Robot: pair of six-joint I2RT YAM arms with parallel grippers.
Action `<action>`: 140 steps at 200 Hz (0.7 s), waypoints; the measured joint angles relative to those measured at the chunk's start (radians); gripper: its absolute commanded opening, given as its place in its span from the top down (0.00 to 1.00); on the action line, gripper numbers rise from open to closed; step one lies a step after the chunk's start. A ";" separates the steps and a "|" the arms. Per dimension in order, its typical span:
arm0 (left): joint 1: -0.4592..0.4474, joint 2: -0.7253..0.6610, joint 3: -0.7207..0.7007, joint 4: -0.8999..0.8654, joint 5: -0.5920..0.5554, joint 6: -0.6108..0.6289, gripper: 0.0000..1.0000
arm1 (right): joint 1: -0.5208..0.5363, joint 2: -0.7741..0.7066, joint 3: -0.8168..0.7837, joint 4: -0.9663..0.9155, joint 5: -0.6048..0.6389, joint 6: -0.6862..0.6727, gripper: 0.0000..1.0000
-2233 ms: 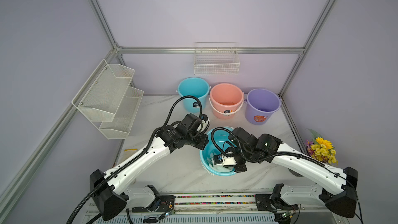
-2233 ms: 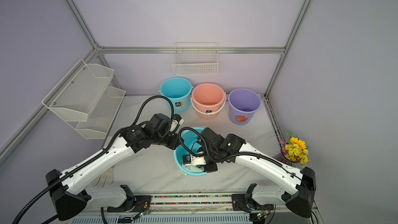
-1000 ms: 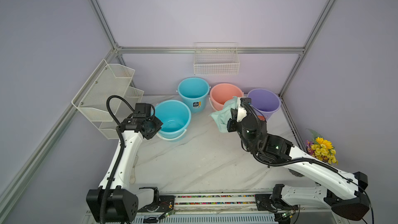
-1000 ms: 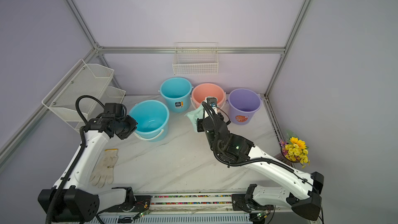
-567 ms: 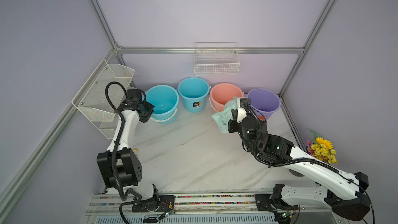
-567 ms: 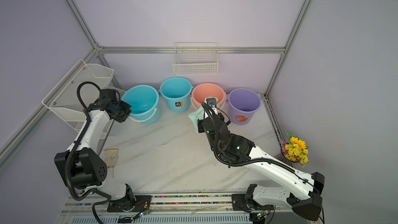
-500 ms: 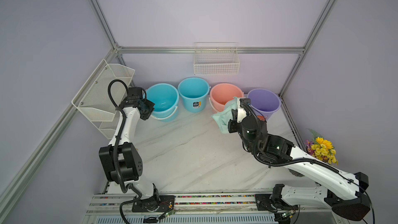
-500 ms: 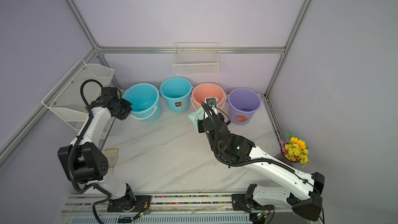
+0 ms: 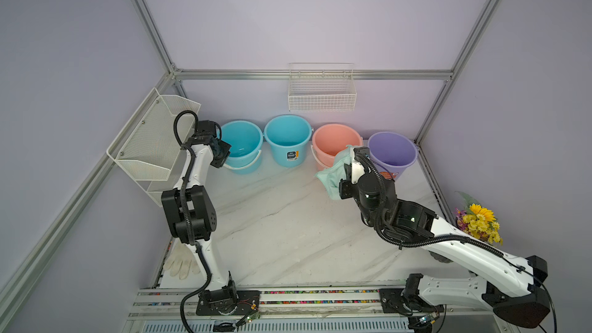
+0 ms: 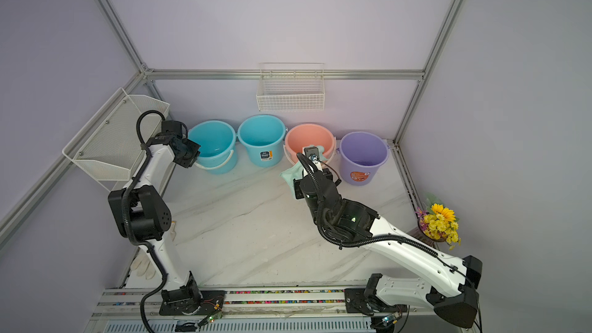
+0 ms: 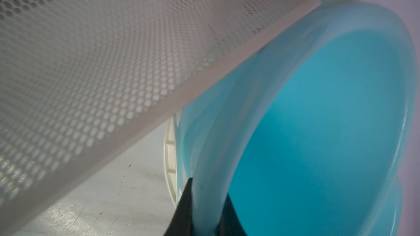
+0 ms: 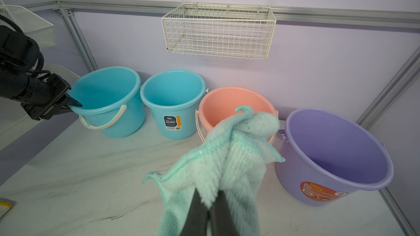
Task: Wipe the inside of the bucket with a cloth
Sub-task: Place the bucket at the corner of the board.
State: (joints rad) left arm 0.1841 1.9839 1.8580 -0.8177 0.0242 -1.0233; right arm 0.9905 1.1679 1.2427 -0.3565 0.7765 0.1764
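Bucket [image 9: 242, 147] moved to back wall [image 9: 243, 97], L fingers [image 11: 183, 212] clamping it; marble tabletop [image 9: 282, 219].

Along the back wall of a white marbled worktop [image 9: 282, 229], a labelled blue bucket [image 9: 283, 160], a pink bucket [image 9: 330, 142] and a purple bucket [image 9: 395, 155], upright and side by side. Above these, a white wire basket [image 9: 322, 99] on the wall, and a tiered white mesh shelf [image 9: 147, 145] on the left wall. At the worktop's near left edge, a white work glove [image 9: 181, 264] lying flat; off the right edge, a bunch of yellow and purple flowers [image 9: 479, 224].
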 measured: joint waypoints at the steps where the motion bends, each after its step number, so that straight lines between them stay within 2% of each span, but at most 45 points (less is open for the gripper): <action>1: 0.000 0.001 0.001 0.000 0.000 0.000 0.88 | 0.000 0.000 0.000 0.000 0.000 0.000 1.00; 75: 0.000 0.013 0.055 -0.022 -0.020 -0.054 0.54 | 0.000 0.004 0.000 -0.004 -0.003 -0.006 1.00; 140: -0.008 -0.054 0.023 -0.056 0.030 -0.074 0.40 | 0.000 0.004 0.000 -0.004 0.001 -0.027 1.00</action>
State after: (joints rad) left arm 0.1757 1.9297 1.8812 -0.8734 0.0540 -1.0969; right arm 0.9905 1.1717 1.2427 -0.3607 0.7776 0.1490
